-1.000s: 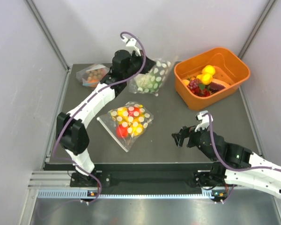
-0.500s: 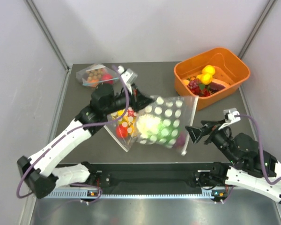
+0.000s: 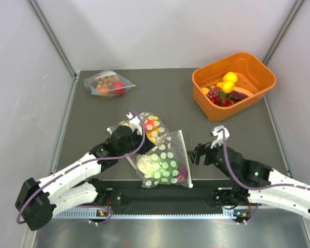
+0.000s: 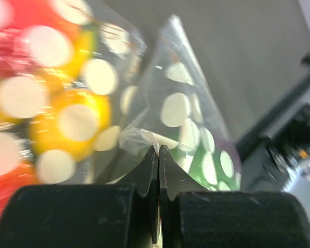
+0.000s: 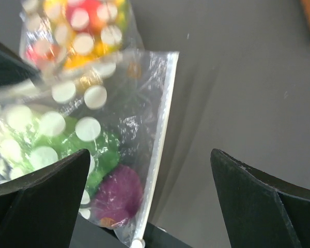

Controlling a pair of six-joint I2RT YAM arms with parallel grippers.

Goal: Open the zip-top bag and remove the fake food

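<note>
The left gripper [image 4: 158,151] pinches a fold of the zip-top bag [image 3: 163,163], which sits at six o'clock on the table [image 3: 186,103]. At its three o'clock the right gripper [image 3: 196,154] stands spread; dots partly hide the fake food [image 5: 106,155] inside.

Table [image 3: 170,103]: dark grey flat surface, enclosed by pale walls at left, back and right
Orange bin [image 3: 220,112]: plastic tub standing upright at the table's back right corner
Lemons [image 3: 229,77]: yellow pieces inside the bin
Grapes [image 3: 214,93]: dark purple bunch inside the bin, just beside the lemons
Plain bag [image 3: 106,84]: clear, undotted, back left, holding brown balls
Dotted bag [image 3: 153,126]: clear with white dots, yellow and red pieces inside, near the table's front middle
</note>
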